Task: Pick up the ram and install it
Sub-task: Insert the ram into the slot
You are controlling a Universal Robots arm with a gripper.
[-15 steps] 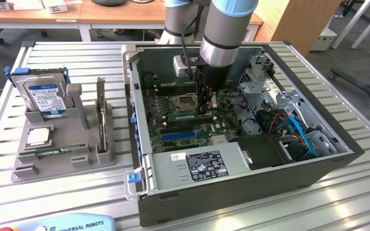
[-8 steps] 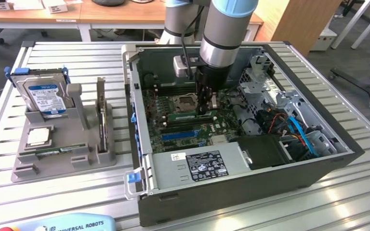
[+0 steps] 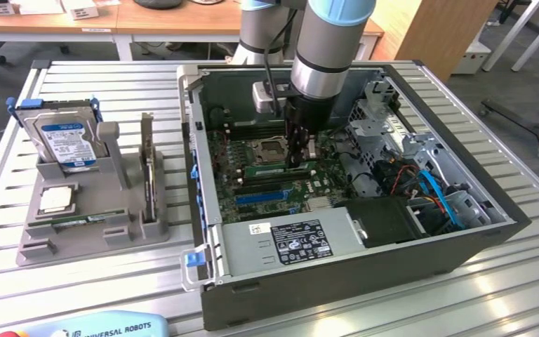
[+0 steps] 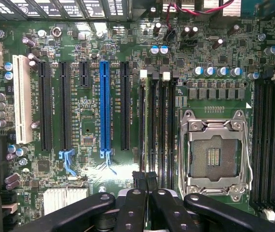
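**One gripper low in the case, ram in its fingers**

Exterior view: we see the gripper (image 3: 296, 163) down inside the open case (image 3: 494, 232), just at 4 o'clock of the socket (image 3: 269, 149). The tray (image 3: 92, 242) sits at the case's 9 o'clock. A thin green stick that we take for another ram (image 3: 82, 221) lies near the tray's 6 o'clock edge, at 6 o'clock of the drive (image 3: 64, 140) and well apart from the gripper.

Wrist view: the gripper (image 4: 145, 181) has its fingers (image 4: 132, 208) drawn almost together, and we make out a thin green ram stick between them. The tips sit over one end of the memory slots (image 4: 161, 125), between the blue slot (image 4: 104, 106) and the socket (image 4: 215, 154).
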